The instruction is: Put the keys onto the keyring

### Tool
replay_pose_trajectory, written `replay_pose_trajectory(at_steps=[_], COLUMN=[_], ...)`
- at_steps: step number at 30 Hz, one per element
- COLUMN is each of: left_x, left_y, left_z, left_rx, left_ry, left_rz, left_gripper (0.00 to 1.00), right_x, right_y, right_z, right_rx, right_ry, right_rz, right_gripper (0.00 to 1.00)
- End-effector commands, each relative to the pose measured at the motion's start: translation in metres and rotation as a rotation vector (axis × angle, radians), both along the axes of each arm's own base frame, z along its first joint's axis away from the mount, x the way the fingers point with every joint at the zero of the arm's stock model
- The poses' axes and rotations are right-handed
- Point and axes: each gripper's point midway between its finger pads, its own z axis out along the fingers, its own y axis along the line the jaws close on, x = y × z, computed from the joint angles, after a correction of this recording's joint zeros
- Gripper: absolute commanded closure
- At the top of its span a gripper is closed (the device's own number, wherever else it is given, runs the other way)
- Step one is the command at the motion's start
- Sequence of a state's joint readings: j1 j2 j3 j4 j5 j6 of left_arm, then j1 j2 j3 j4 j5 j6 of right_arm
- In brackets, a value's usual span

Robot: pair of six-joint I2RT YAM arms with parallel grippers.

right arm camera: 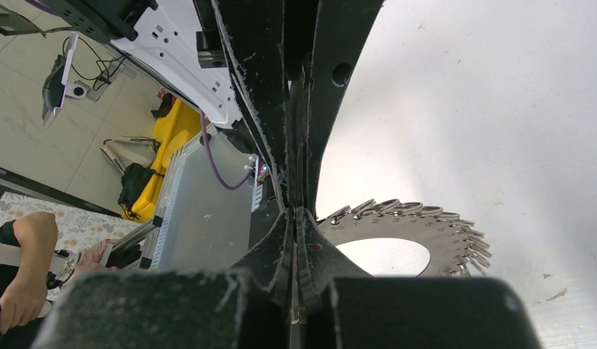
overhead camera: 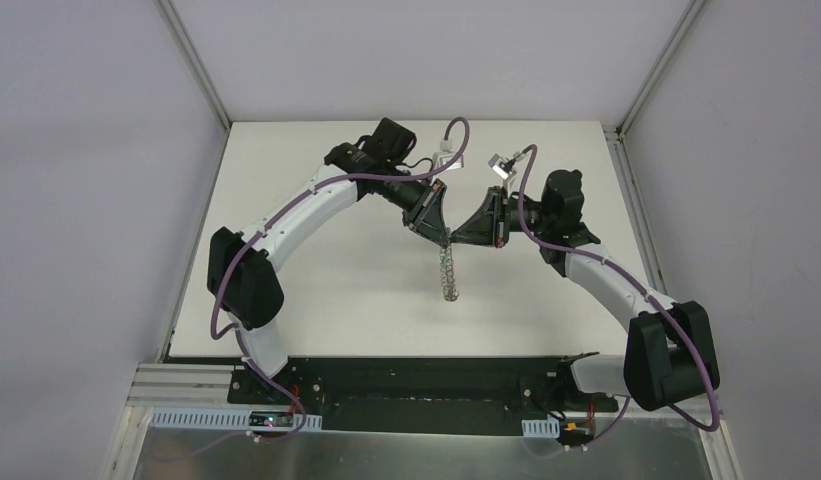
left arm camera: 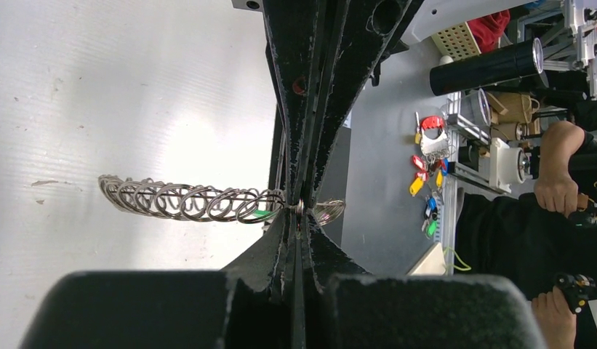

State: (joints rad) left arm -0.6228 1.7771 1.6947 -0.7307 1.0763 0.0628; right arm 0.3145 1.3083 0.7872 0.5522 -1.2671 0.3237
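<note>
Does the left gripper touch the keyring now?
Touching. In the left wrist view the keyring shows on both sides of the shut left gripper, which pinches its edge.

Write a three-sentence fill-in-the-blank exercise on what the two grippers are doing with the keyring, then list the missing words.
1. The left gripper and the right gripper are both ____ on the keyring.
2. The key beside the left fingertips has a ____ plastic head.
3. The keyring's outer edge is fringed with small wire ____.
Missing words: shut; green; loops.
</note>
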Motion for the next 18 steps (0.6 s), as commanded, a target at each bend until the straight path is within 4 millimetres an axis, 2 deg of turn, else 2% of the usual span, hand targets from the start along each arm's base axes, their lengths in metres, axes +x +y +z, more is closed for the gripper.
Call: replay_pose_trajectory(at_steps=[1,5,15,18], left_x=[0.0016,0.0021,0.0045,0.0034], left_y=[0.0156,0.0167,0.0139,0.0114], left_z=[0.0241,0.0244,0.0268,0.0245], left_rx=[0.000,0.002,-0.012,-0.021], left_ry=[-0.065,-0.065,-0.052,-0.034], left_rz=[0.043,0.049,0.058,0.047], left_gripper=[0.97,0.92,0.89,0.84], right_x=[-0.0066,-0.0065,-0.0065,-0.0064], right_y=[-0.0071,-0.0071,-0.0071,-0.0069], right_z=[0.0134,0.0129,0.0139,0.0147], right_rx=[0.027,0.027,0.028,0.028], right_ry=[-0.085,-0.084,-0.084,-0.083], right_rz=[0.033,0.033,0.032,0.030], right_gripper=[1.00,1.00,1.00,1.00])
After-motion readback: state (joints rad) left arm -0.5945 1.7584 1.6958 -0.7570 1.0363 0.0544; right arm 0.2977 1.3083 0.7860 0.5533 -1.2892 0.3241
